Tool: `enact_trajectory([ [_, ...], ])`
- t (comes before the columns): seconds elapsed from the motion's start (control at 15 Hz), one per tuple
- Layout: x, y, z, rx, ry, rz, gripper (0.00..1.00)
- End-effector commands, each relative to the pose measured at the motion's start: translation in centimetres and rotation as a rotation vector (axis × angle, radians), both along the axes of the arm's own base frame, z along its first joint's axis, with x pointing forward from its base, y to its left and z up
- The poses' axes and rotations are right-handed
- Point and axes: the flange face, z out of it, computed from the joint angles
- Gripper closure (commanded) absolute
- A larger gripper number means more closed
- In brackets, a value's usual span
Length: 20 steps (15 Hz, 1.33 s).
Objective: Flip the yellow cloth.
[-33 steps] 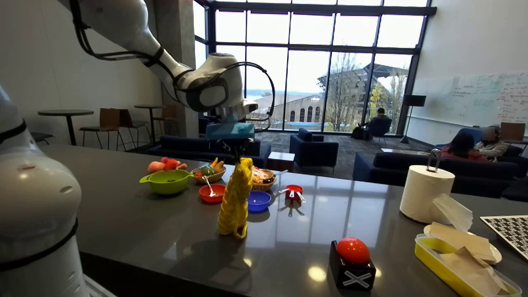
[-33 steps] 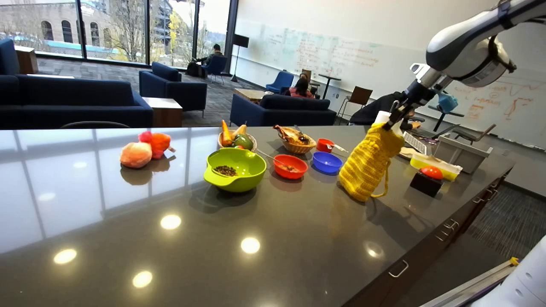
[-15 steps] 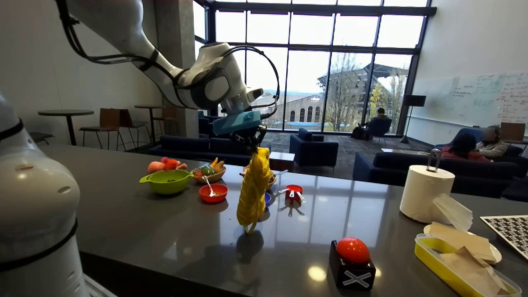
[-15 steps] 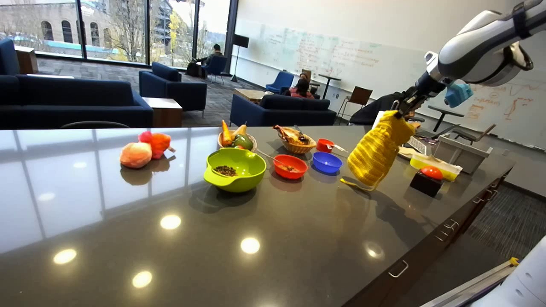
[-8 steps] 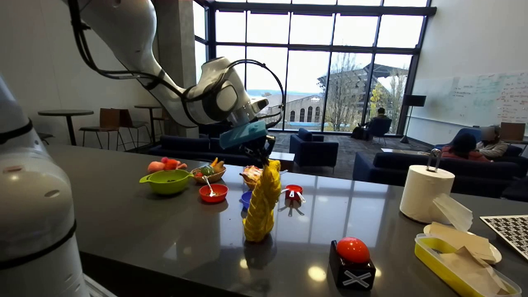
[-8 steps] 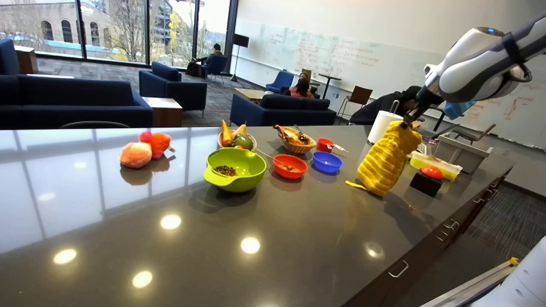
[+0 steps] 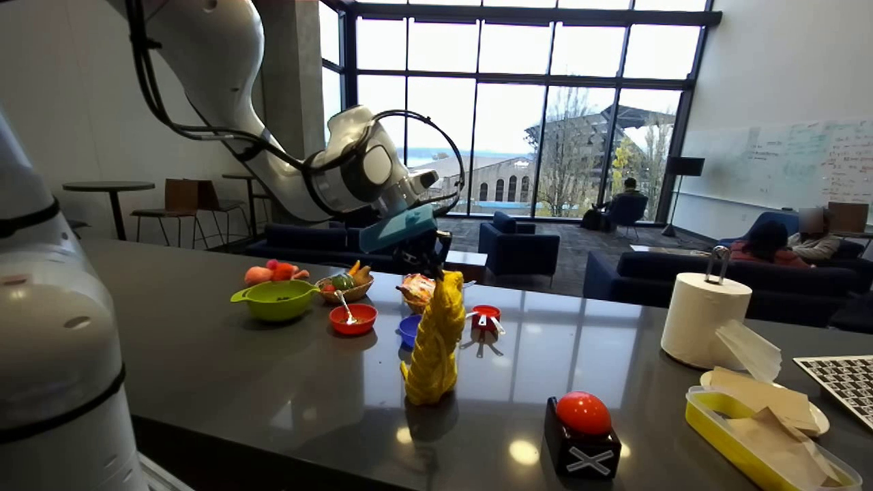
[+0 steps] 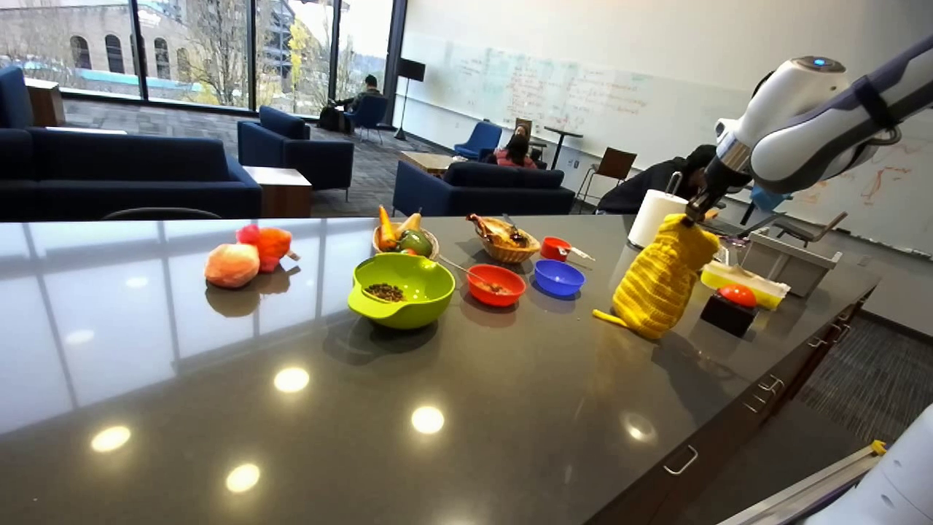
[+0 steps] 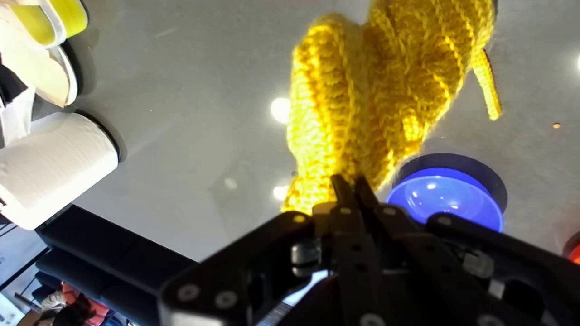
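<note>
Nearest, on the right in an exterior view, a black box with a red dome (image 7: 584,438) sits on the dark, glossy surface (image 7: 218,372). Farther back and to the left hangs the yellow cloth (image 7: 435,351), gathered into a tall, tilted fold, its lower edge touching the surface or just above it; I cannot tell which. A short strap (image 8: 609,318) pokes out low on its left in an exterior view.

The knit looks thick and ribbed, so expect it light, soft and hard to harm, but with no stiffness to carry a turn: the free part will sag, swing and curl under. The yarn should hold well in a grip, while the polished surface may let the lower edge skid.

Above, the pincer (image 9: 350,184) is almost fully closed, with a narrow pinch of the upper edge between its jaws; in the wrist view the knit bulges out on both sides. An edge is the sensible place to hold: laying the loose end down first, then carrying the held edge over it, should bring the other face up. So narrow a pinch could leave corners folded under, though the strap would be a worse handle, likely twisting the lot.

Just beyond, the blue bowl (image 7: 409,331) could be brushed by a wide swing.
</note>
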Motion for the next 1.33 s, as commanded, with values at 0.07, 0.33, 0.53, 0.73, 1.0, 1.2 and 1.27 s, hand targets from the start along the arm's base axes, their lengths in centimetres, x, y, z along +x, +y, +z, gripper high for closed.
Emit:
enact_trajectory([
  [0.07, -0.6, 2.6, -1.1, -0.001, 0.040, 0.019, 0.99],
  [0.33, -1.1, 4.9, -2.2, 0.003, 0.097, 0.036, 0.99],
  [0.53, -1.3, 6.4, -2.6, -0.001, 0.122, 0.049, 0.99],
  [0.73, -1.8, 7.9, -2.7, -0.011, 0.122, 0.076, 0.99],
  [1.0, -2.9, 9.7, -3.4, -0.028, 0.116, 0.094, 0.99],
  [1.2, -3.9, 10.9, -4.1, -0.048, 0.113, 0.099, 0.99],
  [1.27, -4.1, 11.3, -4.4, -0.058, 0.111, 0.100, 0.99],
])
